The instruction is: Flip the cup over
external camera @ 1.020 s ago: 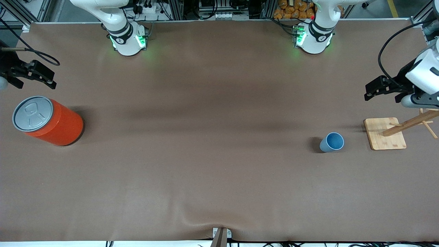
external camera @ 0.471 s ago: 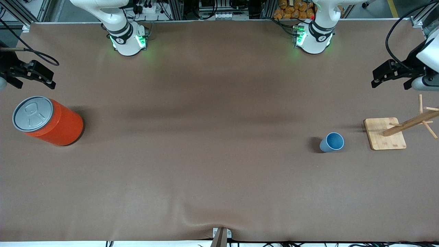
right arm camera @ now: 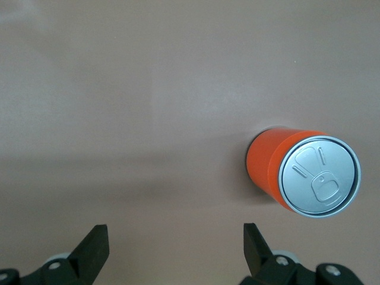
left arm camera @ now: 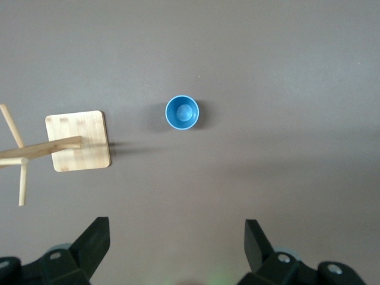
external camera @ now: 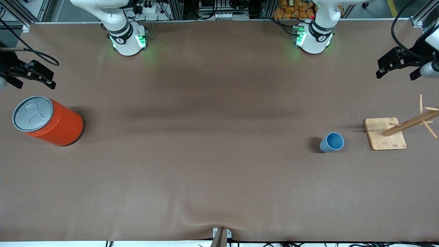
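Both arms are swung way out to their own ends of the counter. The left gripper (external camera: 399,67) hangs in the air at the left arm's end, pointing straight down, fingers (left arm camera: 95,237) spread wide with nothing between them. The right gripper (external camera: 32,75) is up at the right arm's end, same deal: facing down, fingers (right arm camera: 94,240) wide apart, holding nothing.

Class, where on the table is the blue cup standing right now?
The blue cup stands upright, mouth up, toward the left arm's end of the table, beside the wooden rack's base and apart from it.
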### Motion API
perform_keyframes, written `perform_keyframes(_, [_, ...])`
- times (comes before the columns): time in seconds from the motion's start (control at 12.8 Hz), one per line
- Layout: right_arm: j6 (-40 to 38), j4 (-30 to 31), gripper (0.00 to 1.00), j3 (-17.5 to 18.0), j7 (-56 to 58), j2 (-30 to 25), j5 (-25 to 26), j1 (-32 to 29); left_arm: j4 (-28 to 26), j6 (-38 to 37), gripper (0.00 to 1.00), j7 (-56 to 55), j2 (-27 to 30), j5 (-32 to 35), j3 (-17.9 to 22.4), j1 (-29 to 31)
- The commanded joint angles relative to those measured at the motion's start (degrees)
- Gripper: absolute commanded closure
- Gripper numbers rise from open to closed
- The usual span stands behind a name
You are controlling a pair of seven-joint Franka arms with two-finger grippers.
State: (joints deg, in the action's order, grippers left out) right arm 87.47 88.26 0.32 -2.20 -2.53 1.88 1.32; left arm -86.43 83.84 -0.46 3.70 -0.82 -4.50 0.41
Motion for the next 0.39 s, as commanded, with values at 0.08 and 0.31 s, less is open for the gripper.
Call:
perform_keyframes(0.08, [-0.4,0.2,0.00,0.3,0.5,-0.9,-1.1,-0.8,2.1,-2.2,0.00,-0.9,-0.8,2.0,0.5,0.3])
perform_keyframes(0.31, [-0.4,0.2,0.00,0.3,0.5,-0.9,-1.1,-0.8,2.7,-2.5,0.00,-1.0,-0.8,3.5,0.4,0.0])
